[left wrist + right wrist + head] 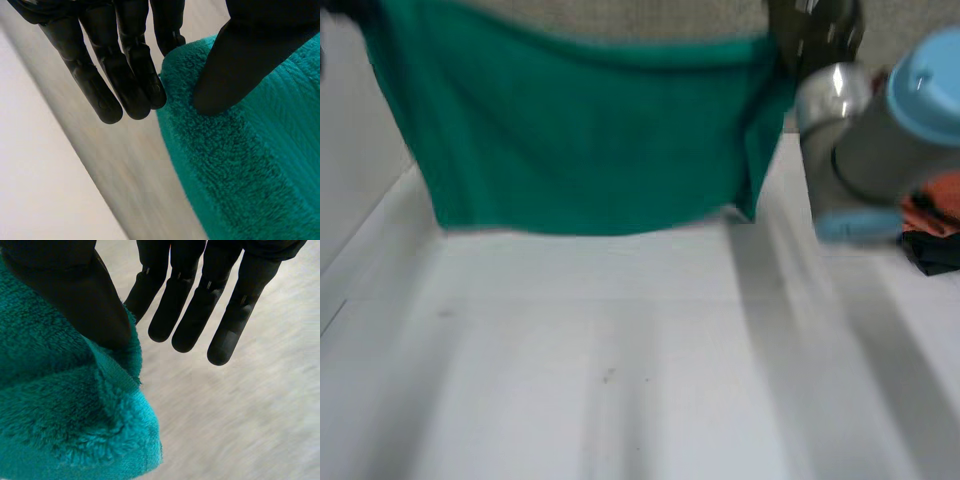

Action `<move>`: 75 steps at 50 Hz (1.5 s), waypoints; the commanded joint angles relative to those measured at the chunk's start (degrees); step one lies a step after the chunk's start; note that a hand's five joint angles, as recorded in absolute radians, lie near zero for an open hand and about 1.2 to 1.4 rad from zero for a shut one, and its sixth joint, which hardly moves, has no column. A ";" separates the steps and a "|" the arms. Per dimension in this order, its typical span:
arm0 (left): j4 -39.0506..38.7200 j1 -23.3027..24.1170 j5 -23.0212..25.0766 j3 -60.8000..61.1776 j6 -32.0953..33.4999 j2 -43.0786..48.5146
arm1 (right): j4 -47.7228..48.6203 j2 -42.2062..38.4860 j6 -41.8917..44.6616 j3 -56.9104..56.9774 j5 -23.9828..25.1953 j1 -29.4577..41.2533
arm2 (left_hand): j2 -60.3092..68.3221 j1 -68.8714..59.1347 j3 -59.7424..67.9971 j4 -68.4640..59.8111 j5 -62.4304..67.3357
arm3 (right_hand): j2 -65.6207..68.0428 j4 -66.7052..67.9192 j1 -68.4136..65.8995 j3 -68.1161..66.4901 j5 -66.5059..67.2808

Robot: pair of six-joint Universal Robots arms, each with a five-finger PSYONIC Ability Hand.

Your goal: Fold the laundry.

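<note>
Above the far part of the white table [620, 380], a teal terry towel [590, 140] hangs spread as a flat sheet, its upper edge sagging slightly between the two held corners and its lower edge roughly level; contact with the table cannot be determined. The left hand [125, 75] pinches one upper corner between thumb and one finger, with the remaining fingers extended straight beside the cloth. The right hand [75, 295] pinches the opposite upper corner in the same manner, where a hem fold shows in the deep pile. The right arm [890, 130] stands beside the towel, with orange cloth [940, 200] and black cloth [932, 250] lying on the table past it.
</note>
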State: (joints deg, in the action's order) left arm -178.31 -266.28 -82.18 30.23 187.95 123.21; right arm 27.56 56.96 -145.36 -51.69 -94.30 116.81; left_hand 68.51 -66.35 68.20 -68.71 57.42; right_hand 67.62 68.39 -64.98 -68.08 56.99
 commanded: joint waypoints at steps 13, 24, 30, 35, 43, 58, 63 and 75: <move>-7.22 -4.07 2.64 23.36 -10.51 -2.71 | -11.82 -1.59 -7.22 -2.34 13.08 -4.30 | 11.49 -13.65 11.80 -11.29 12.58 | 12.38 11.61 -15.02 -11.92 13.01; -6.61 -6.09 10.46 42.88 2.41 -0.69 | -18.77 -4.48 2.79 -22.83 20.39 -7.56 | 11.49 -13.65 11.80 -11.29 12.58 | 12.38 11.61 -15.02 -11.92 13.01; -5.82 -6.18 13.62 45.62 6.37 -1.47 | -19.30 -6.86 3.86 -24.77 19.34 -6.86 | 11.49 -13.65 11.80 -11.29 12.58 | -3.15 -3.92 0.51 3.61 -2.52; -4.41 -6.44 13.36 45.88 6.46 -3.49 | -20.70 -5.98 -1.84 -24.68 15.65 -6.95 | 11.49 -13.65 11.80 -11.29 12.58 | -36.72 -37.49 34.08 37.18 -36.10; -3.18 -7.59 13.72 45.62 6.28 -5.17 | -25.44 -0.36 -16.61 -26.17 11.51 -8.70 | 11.49 -13.65 11.80 -11.29 12.58 | -43.66 -44.43 41.02 44.12 -43.03; -1.86 -8.38 14.51 45.00 5.76 -5.61 | -31.87 -2.11 -13.11 -29.96 17.75 -10.29 | 11.49 -13.65 11.80 -11.29 12.58 | -25.15 -25.92 22.51 25.61 -24.53; -1.86 -8.38 14.51 45.00 5.67 -5.70 | -28.71 -4.74 -11.53 -28.73 17.49 -9.76 | 11.49 -13.65 11.80 -11.29 12.58 | -25.15 -25.93 22.52 25.61 -24.53; -1.95 -8.47 14.24 44.56 5.76 -5.52 | -26.33 -10.72 -11.26 -21.53 17.05 -8.62 | 11.49 -13.65 11.80 -11.29 12.58 | -23.98 -24.75 21.34 24.44 -23.36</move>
State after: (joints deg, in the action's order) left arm -180.23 -274.67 -67.80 75.05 193.62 117.57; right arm 1.31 48.65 -156.46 -76.60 -77.10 107.78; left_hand 68.57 -66.35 68.21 -68.72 57.42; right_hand 36.22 37.34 -36.06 -36.55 26.84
